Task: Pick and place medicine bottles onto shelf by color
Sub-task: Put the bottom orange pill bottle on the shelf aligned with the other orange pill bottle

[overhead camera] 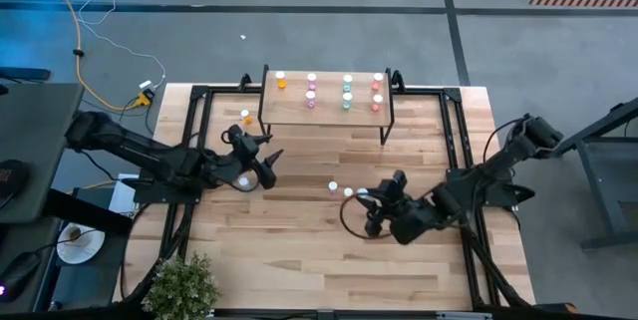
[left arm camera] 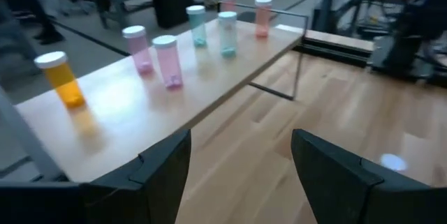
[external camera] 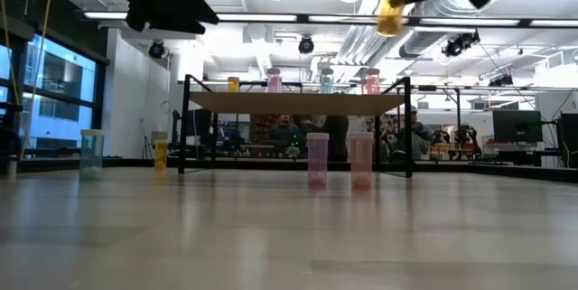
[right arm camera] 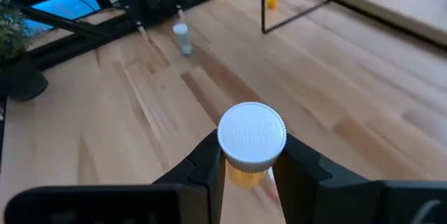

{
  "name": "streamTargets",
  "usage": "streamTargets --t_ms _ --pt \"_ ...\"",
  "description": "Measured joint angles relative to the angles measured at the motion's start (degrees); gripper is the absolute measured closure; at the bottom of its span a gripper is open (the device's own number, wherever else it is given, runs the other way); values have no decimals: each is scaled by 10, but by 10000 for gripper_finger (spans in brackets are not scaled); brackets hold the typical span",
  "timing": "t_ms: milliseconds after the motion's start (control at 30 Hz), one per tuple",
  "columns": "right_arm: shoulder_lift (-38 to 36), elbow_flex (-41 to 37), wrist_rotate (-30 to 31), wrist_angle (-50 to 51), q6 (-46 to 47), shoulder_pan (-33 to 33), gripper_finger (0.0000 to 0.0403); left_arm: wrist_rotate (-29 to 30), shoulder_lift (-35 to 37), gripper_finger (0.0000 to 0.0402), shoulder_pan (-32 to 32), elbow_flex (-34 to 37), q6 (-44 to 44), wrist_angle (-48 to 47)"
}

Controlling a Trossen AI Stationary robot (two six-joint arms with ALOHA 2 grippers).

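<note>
The shelf (overhead camera: 329, 114) stands at the table's far middle with several bottles upright on top: an orange one (left arm camera: 61, 79), pink ones (left arm camera: 167, 60), teal ones (left arm camera: 227, 33) and red ones (left arm camera: 262, 17). My left gripper (left arm camera: 241, 175) hovers open to the shelf's near left, pointing at it, with nothing between its fingers. My right gripper (right arm camera: 250, 175) is high over the table's near middle, shut on an orange bottle (external camera: 389, 14) with a white cap. A pink bottle (external camera: 317, 159) and a red one (external camera: 360, 160) stand on the table in front of the shelf. My right gripper pinches the orange bottle between its two fingers, on the body just under the white cap (right arm camera: 251, 137). One finger (right arm camera: 209, 172) stands on each side. The bottle is lifted well clear of the table and hangs below the fingers (external camera: 389, 24).
A teal bottle (external camera: 91, 154) and an orange bottle (external camera: 160, 153) stand on the table at the left, near my left arm. A black frame (overhead camera: 454, 131) runs around the tabletop. A potted plant (overhead camera: 182, 285) sits at the near left corner. Bare wood lies along the near side.
</note>
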State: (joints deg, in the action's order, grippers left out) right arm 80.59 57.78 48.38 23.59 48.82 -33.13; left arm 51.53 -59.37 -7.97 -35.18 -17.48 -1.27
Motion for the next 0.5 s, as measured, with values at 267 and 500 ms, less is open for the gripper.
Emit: streamTargets --t_ms 267,500 --pt "-4 0 -73 -108 -160 92 315 138 -72 165 -35 0 -5 19" --pt "-4 0 -163 -203 -267 175 315 215 -124 165 -49 0 -26 73"
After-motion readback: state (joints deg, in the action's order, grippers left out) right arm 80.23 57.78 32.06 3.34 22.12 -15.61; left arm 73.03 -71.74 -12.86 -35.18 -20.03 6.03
